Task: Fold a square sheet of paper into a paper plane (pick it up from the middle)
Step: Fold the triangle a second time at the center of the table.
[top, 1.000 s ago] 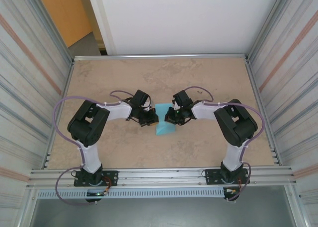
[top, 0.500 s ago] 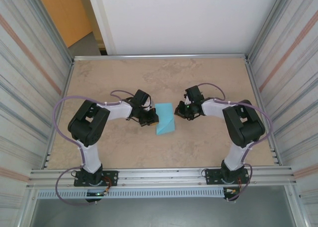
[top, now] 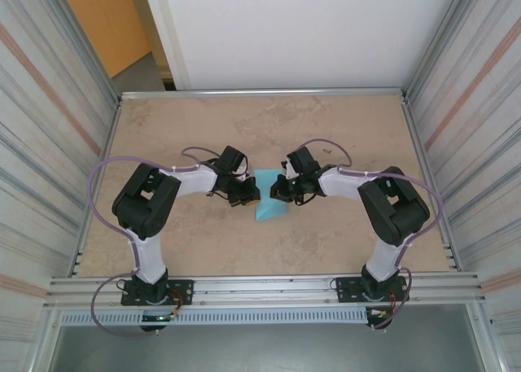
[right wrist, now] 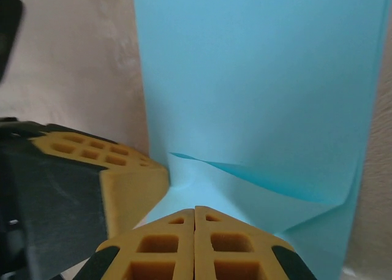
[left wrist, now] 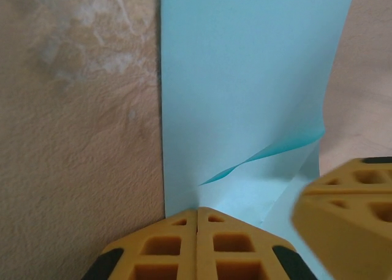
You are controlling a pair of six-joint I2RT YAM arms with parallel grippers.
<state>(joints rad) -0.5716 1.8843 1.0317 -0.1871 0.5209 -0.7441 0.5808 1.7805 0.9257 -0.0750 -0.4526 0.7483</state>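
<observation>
The square sheet of paper (top: 266,199) lies as a light-blue folded shape on the table between both arms. A raised flap edge crosses the paper (left wrist: 245,108) in the left wrist view and the paper (right wrist: 257,90) in the right wrist view. My left gripper (top: 249,195) is shut, its tips (left wrist: 197,210) resting on the sheet's left side with nothing visible between them. My right gripper (top: 280,191) is shut too, its tips (right wrist: 195,208) down on the sheet from the right. The two grippers nearly touch; each one's yellow finger shows in the other's wrist view.
The beige table (top: 203,128) is walled by metal panels left and right, with a rail along the near edge (top: 260,286). Open table lies beyond and beside the paper.
The right gripper swung off to the right half a second ago and has come back onto the paper's right side. The left gripper has stayed put on the sheet.
</observation>
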